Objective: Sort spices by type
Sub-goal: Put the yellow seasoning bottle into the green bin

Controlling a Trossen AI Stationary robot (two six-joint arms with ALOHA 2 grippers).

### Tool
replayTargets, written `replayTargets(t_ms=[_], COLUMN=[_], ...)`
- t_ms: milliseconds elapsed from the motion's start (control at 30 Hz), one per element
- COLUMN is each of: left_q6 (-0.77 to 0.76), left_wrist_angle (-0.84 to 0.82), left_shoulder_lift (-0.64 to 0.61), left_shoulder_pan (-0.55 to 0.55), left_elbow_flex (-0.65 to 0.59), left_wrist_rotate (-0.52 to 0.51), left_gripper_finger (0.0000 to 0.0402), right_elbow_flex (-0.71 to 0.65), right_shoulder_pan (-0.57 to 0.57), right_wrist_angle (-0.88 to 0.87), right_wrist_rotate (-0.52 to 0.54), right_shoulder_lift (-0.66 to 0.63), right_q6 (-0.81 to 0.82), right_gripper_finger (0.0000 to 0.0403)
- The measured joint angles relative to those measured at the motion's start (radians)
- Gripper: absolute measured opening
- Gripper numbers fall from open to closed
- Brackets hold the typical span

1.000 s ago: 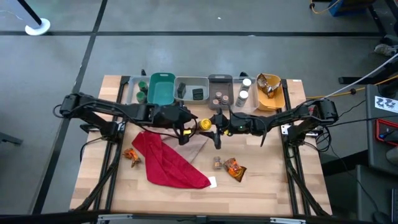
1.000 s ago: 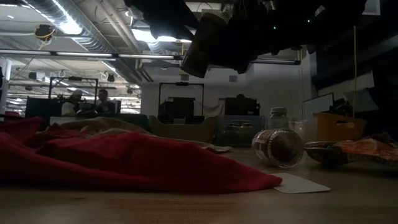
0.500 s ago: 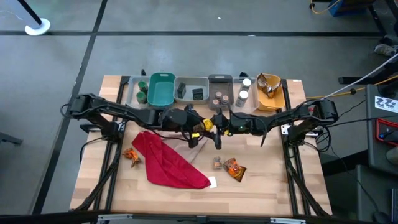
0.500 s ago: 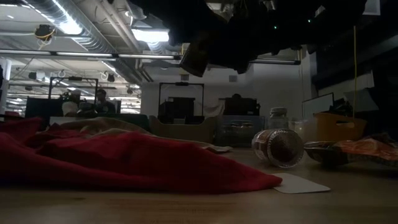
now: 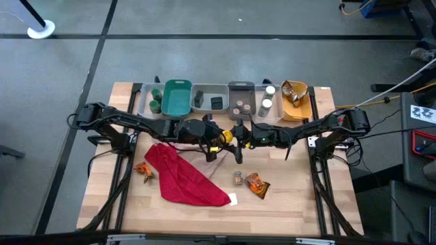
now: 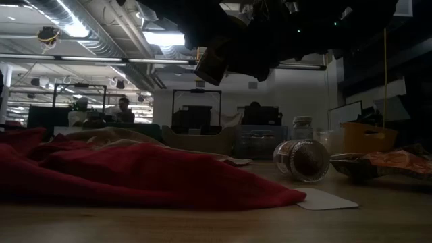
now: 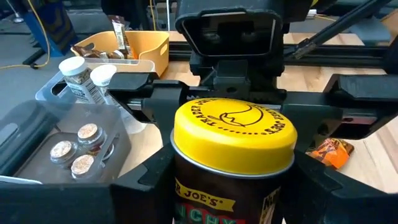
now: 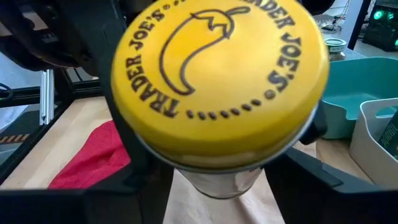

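The yellow-capped bottle is up in the air over the table's middle, cap pointing at my right gripper. My left gripper is shut on its dark labelled body. My right gripper faces it from the table's right and is open. Its fingers stand on either side of the cap end; I cannot tell whether they touch. On the table lie a small jar on its side and two orange packets. My left gripper pinches the bottle's body just below the cap between its two fingers. They come level from the table's left and reach across the bottle. The bottle is lifted clear of the table and is tilted, cap up and toward the table's right.
Bins line the far edge: a grey one with green jars, teal, grey with dark boxes, grey with small brown jars, clear with white-capped jars, yellow. A red cloth and tan cloth cover the middle.
My left gripper has moved toward the table's right, bringing the bottle up to my right gripper, and the bottle has tipped flatter. In the last half second both arms have kept almost still.
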Motion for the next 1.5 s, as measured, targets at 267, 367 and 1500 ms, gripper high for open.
replayTargets(t_ms=[267,367,1500], left_q6=[-0.009,-0.009,-0.081], left_wrist_angle=[-0.03,-0.082,0.134], left_shoulder_lift=[-0.044,-0.08,-0.182], left_shoulder_pan=[0.014,0.035,0.659], left_elbow_flex=[0.0,0.0,-0.365], left_wrist_rotate=[-0.048,-0.098,-0.311], left_gripper_finger=[0.0195,0.0195,0.0198], right_elbow_flex=[0.0,0.0,0.0], right_shoulder_pan=[0.0,0.0,-0.001], right_wrist_angle=[-0.01,-0.014,-0.596], right_wrist_rotate=[0.045,0.062,0.23], right_shoulder_lift=[0.0,0.0,-0.435], right_q6=[0.036,0.016,-0.175], right_gripper_finger=[0.0281,0.0297,0.0308])
